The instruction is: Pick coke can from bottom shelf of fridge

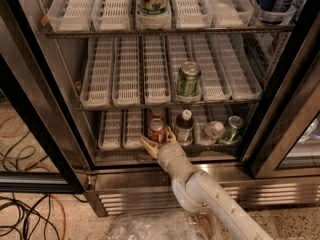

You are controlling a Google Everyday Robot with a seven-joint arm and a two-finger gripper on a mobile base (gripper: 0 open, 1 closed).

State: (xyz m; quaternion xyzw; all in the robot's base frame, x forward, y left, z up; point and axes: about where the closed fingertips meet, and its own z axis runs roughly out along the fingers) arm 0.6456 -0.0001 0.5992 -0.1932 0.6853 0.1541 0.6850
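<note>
The coke can, red with a silver top, stands at the front of the bottom shelf of the open fridge. My gripper is right in front of the can, at the shelf's front edge. Its two tan fingers are spread, one to the can's lower left and one to its right. They are open and hold nothing. The white arm reaches in from the lower right.
A dark bottle with a white cap, a clear-lidded item and a tilted green can stand to the right of the coke can. Another green can is on the shelf above. Cables lie on the floor at left.
</note>
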